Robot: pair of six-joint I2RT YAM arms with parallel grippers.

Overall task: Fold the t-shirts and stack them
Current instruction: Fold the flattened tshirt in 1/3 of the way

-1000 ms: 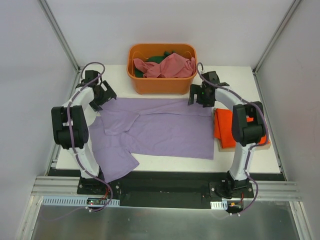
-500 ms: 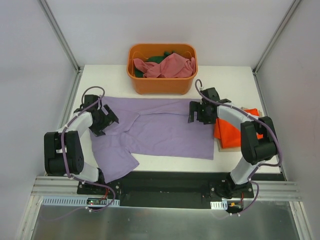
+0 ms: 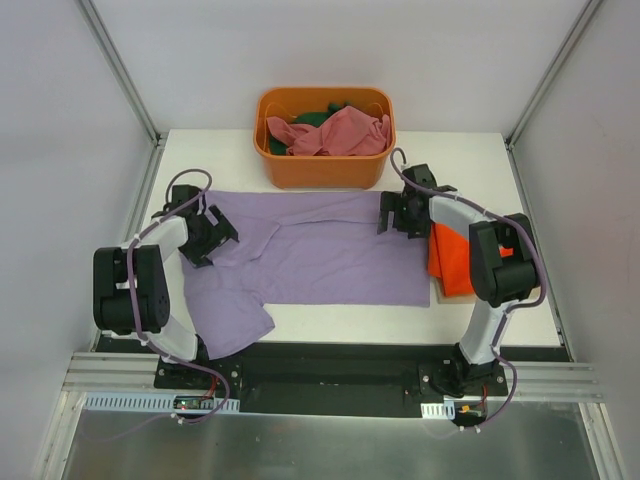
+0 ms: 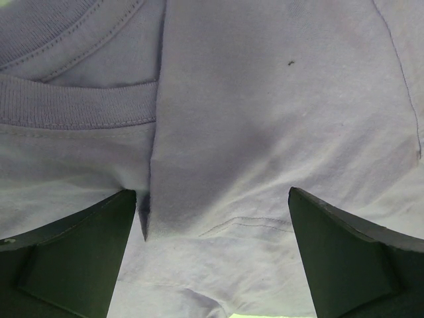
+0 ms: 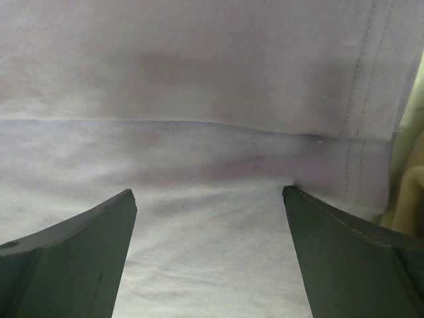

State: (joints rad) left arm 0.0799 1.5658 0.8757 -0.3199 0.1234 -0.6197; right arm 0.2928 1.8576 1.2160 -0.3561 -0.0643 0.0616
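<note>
A lavender-purple t-shirt [image 3: 320, 255] lies spread across the table, with one sleeve hanging toward the near-left edge. My left gripper [image 3: 214, 234] is low over its left part, open. In the left wrist view the ribbed collar [image 4: 73, 106] and a folded edge show just beyond the left gripper [image 4: 212, 199]. My right gripper [image 3: 394, 215] is open over the shirt's far-right corner. The right wrist view shows the right gripper [image 5: 209, 195] astride flat lavender cloth [image 5: 199, 79] near its hem. A folded orange-red t-shirt [image 3: 450, 265] lies at the right, partly under the right arm.
An orange plastic tub [image 3: 323, 168] stands at the back centre, holding a crumpled pink shirt [image 3: 340, 132] and a dark green one [image 3: 310, 117]. Bare white table [image 3: 480, 160] shows behind the right arm. Grey walls close in on both sides.
Both grippers have come down from the far edge onto the lavender shirt, staying open. The right gripper then edged back toward the far corner.
</note>
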